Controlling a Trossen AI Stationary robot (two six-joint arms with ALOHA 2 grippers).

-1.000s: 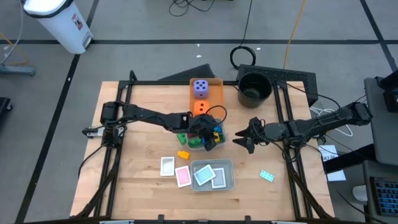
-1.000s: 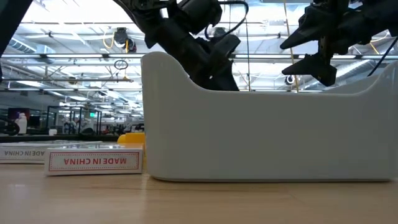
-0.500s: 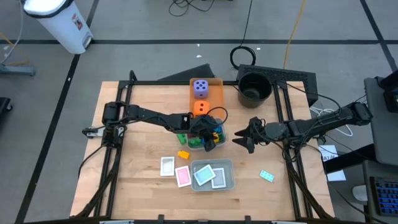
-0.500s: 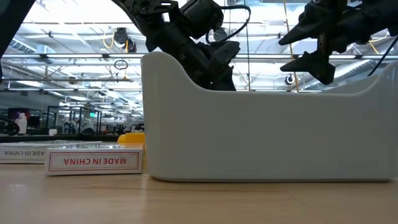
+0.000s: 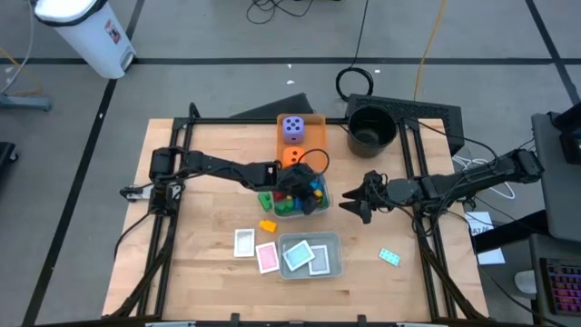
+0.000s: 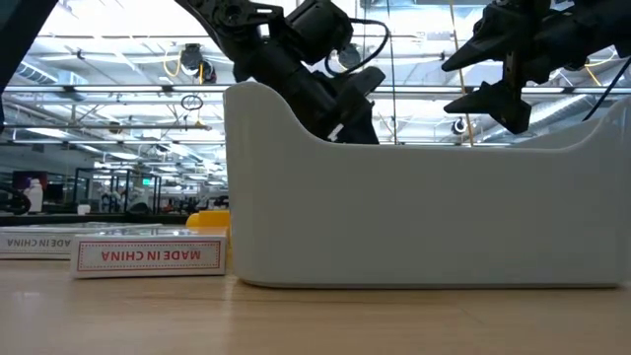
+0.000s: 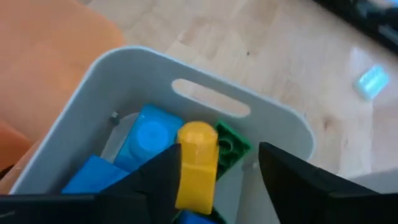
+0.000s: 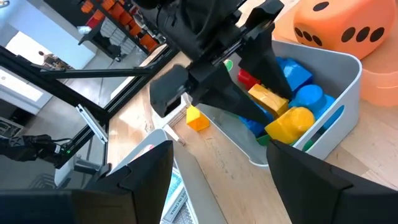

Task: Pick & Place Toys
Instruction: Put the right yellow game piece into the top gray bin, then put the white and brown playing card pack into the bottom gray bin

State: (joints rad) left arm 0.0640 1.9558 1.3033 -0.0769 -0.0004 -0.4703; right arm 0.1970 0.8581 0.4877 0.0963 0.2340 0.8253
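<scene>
Left gripper (image 5: 304, 193) hangs over the grey brick tray (image 5: 324, 202) at table centre, jaws parted partway. A yellow brick (image 7: 198, 163) sits between the 2 fingers; it touches one finger (image 7: 160, 183), a gap shows to the other, so cannot tell whether it is gripped or already loose. Under and around the jaws, inside the tray: blue bricks (image 7: 148, 132), a green brick (image 7: 228, 147), a red brick (image 8: 247, 79). Another yellow brick (image 5: 268, 226) lies on the table (image 5: 200, 263) just outside that tray, near the jaws. Orange die (image 5: 292, 156) rests just beyond the left gripper on the flat orange tray (image 5: 315, 134), purple die (image 5: 292, 128) farther back on it. Right gripper (image 5: 356, 202) waits beside the brick tray, jaws wide, nothing between them. Card tray (image 5: 334, 264) holds 2 cards; a white card (image 5: 245, 242) and a pink card (image 5: 267, 257) lie beside it, a teal brick (image 5: 389, 257) well apart near the right arm.
</scene>
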